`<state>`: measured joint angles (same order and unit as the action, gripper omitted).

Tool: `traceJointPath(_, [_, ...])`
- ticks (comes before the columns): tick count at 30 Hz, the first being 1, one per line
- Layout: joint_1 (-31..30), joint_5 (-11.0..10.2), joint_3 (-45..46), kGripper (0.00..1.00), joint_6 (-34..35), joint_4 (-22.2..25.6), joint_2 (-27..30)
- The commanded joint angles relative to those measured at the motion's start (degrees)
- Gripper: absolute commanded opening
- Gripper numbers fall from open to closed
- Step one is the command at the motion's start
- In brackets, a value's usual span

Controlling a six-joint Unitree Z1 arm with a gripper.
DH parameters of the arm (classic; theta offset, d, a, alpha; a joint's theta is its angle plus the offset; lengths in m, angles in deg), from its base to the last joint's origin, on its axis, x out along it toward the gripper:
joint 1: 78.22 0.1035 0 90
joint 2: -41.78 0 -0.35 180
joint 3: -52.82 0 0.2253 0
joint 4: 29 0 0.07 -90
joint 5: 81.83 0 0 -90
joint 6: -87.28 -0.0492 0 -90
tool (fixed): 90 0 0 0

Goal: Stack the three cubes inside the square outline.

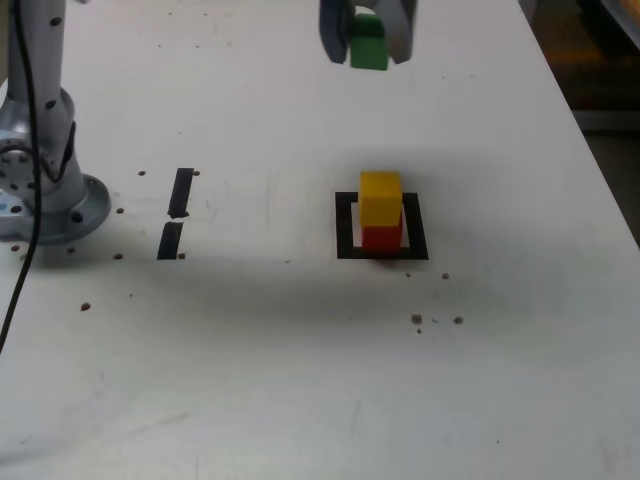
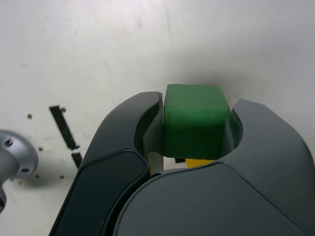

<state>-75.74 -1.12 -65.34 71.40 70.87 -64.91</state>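
The green cube (image 1: 369,45) hangs high above the table, clamped between the fingers of my gripper (image 1: 367,42), which is shut on it. In the wrist view the green cube (image 2: 195,120) fills the gap of the gripper (image 2: 196,129), with a sliver of the yellow cube (image 2: 199,162) showing beneath it. On the table the yellow cube (image 1: 380,197) sits on top of the red cube (image 1: 381,238), both inside the square outline (image 1: 346,225). The gripper is above and behind that stack, well clear of it.
The arm's grey base (image 1: 45,190) stands at the exterior view's left. Two short black strips (image 1: 176,212) lie between the base and the outline. Small dark specks dot the white table (image 1: 300,380). The table's right edge (image 1: 590,140) runs near the outline.
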Motion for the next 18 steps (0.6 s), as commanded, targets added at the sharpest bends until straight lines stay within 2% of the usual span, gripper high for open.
traceJointPath(1, [-1.03, 0.44, -0.6, 0.16, 1.49, 1.18, 0.53])
traceJointPath(9, [-6.54, 3.74, -3.84, 0.16, 9.62, 4.94, 0.0])
traceJointPath(18, [-9.94, 6.28, -2.21, 0.16, 12.83, 5.3, -1.03])
